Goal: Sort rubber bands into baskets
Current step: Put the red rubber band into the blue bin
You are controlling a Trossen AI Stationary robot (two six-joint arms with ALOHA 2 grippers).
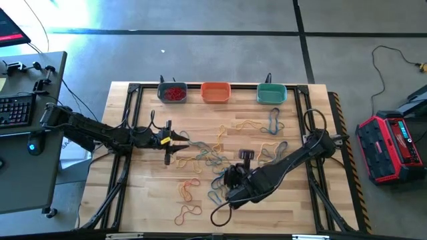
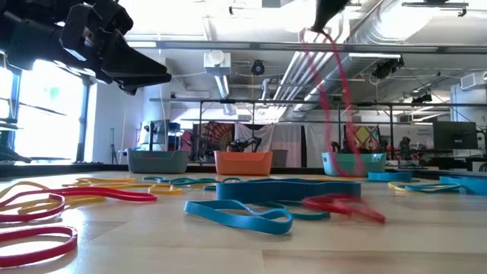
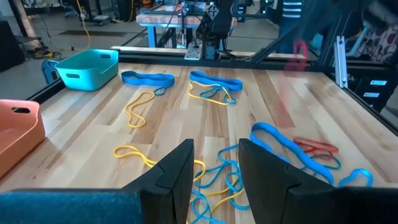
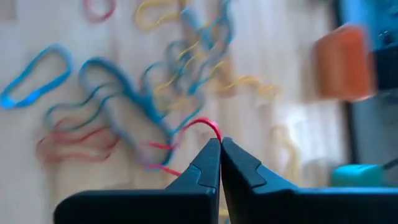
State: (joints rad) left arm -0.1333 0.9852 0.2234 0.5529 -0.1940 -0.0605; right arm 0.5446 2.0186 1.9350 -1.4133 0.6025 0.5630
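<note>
Red rubber band (image 4: 202,125) between closed jaws

A wooden table (image 1: 220,207) with a black frame stands on a grey concrete floor (image 1: 200,47). A dark desk with a keyboard (image 1: 15,110) sits nearby; a red case (image 1: 385,147) opposite. Bright windows (image 2: 46,106), ceiling ducts (image 2: 319,53) overhead.

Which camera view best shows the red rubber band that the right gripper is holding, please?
The right wrist view: the right gripper pinches the red rubber band. The low view shows it dangling, blurred; the left wrist view a faint red streak; the high view hides it.
</note>
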